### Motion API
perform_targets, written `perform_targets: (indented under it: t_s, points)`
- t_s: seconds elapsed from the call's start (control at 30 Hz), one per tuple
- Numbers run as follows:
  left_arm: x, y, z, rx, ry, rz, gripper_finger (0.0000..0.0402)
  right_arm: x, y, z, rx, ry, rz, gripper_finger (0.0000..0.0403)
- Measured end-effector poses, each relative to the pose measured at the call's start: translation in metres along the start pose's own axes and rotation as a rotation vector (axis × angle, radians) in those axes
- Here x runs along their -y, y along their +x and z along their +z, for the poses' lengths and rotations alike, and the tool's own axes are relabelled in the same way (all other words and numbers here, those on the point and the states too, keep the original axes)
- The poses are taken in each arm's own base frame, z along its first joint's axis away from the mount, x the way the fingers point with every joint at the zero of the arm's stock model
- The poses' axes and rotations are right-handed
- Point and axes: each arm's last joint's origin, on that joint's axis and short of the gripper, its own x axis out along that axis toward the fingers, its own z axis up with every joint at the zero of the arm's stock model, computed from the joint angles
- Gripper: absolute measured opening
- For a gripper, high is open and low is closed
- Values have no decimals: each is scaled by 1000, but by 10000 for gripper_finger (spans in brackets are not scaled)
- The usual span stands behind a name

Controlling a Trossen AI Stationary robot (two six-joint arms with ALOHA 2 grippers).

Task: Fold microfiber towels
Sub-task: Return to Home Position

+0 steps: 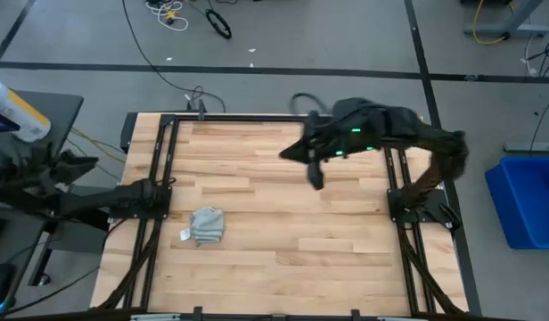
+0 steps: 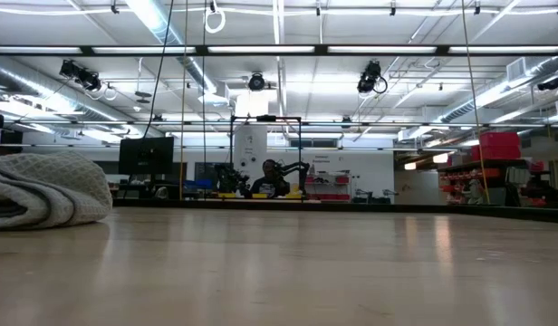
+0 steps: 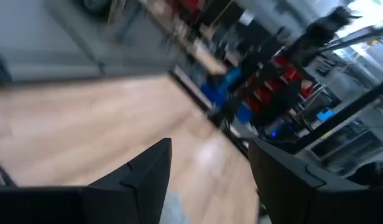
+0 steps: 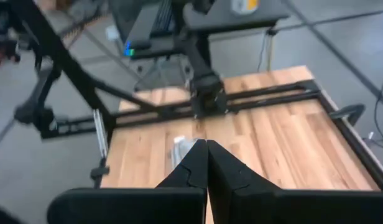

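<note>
- Your grey-blue ribbed microfiber towel is lying folded near the wooden table's left edge.
- Left gripper is gaping at that edge; right gripper is hovering, fingers together.

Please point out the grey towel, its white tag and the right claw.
grey towel (image 1: 208,223), high view, middle of the bundle.
white tag (image 1: 185,235), high view, its middle.
right claw (image 4: 206,147), right wrist view, between its shut fingertips.

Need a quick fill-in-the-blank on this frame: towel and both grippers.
1. In the high view, the folded towel lies on the table's ___ half.
2. The right gripper has its fingers ___.
3. The left gripper has its fingers ___.
Missing words: left; shut; open.
</note>
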Motion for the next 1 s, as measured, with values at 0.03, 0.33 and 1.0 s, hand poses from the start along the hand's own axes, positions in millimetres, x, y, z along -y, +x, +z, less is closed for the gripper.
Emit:
perform_targets:
  t_s: [0.03, 0.33, 1.0]
  points:
    - [3, -4, -3, 23, 43, 2, 224, 1, -9, -3, 23, 13, -17, 3]
    - [19, 8, -22, -49, 175, 21, 208, -2, -68, -95, 373, 192, -76, 7]
    - [15, 50, -36, -235, 349, 55, 125, 14, -51, -318, 268, 330, 142, 74]
